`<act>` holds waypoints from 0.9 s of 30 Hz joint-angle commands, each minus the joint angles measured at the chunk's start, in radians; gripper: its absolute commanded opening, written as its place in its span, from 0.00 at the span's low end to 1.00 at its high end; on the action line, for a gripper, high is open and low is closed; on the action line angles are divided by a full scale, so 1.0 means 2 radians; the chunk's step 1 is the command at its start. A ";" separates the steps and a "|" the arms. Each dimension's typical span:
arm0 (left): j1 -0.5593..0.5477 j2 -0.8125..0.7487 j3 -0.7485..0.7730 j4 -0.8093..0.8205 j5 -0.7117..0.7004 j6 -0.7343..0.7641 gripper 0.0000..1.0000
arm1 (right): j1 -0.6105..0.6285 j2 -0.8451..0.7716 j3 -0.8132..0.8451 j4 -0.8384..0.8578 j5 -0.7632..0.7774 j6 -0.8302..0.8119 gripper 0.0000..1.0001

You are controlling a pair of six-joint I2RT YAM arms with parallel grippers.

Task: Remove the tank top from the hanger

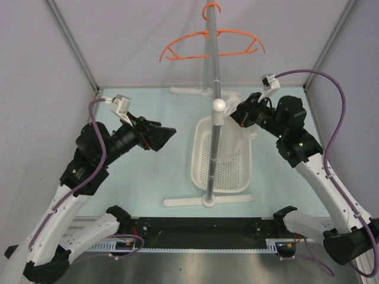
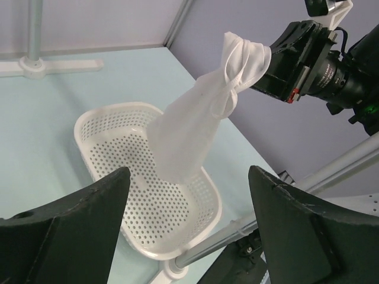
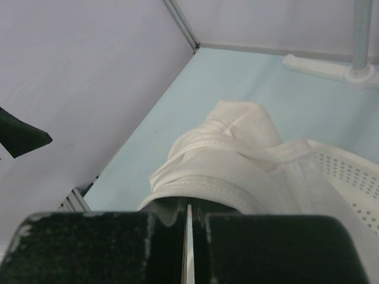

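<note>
The white tank top [image 1: 235, 139] hangs bunched from my right gripper [image 1: 238, 113], which is shut on its strap end. The fabric droops down above the white basket [image 1: 200, 173]. In the right wrist view the jaws of that gripper [image 3: 188, 216] are pressed together with the tank top [image 3: 237, 154] folded over their tips. The orange hanger [image 1: 210, 48] hangs bare on the pole at the back. My left gripper [image 1: 169, 135] stands open left of the basket and apart from the cloth. The left wrist view has its gripper [image 2: 188, 174] empty, with the tank top [image 2: 195, 124] hanging ahead.
A grey pole [image 1: 214, 155] with a white ball [image 1: 219, 105] rises in front of the basket, on white feet [image 1: 207, 201]. A second white foot [image 1: 188, 91] lies at the back. Tent walls close in on both sides.
</note>
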 commanded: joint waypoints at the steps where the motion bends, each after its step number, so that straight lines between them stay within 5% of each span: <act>1: 0.004 -0.017 -0.025 -0.010 -0.003 0.011 0.86 | 0.004 0.010 -0.014 -0.001 -0.019 0.014 0.00; 8: 0.004 -0.062 -0.096 -0.014 0.010 -0.004 0.86 | 0.044 0.041 -0.099 -0.015 0.030 0.017 0.00; 14: 0.003 -0.083 -0.175 0.012 0.046 -0.031 0.85 | 0.041 0.072 -0.120 -0.086 0.110 0.023 0.18; 17: 0.002 -0.084 -0.207 0.031 0.065 -0.048 0.84 | 0.038 0.092 -0.117 -0.107 0.106 0.017 0.35; 21: -0.001 -0.092 -0.238 0.048 0.070 -0.062 0.84 | 0.037 0.102 -0.102 -0.130 0.099 0.009 0.73; 27: 0.000 -0.099 -0.244 0.049 0.074 -0.061 0.84 | 0.047 0.062 -0.091 -0.192 0.138 0.008 1.00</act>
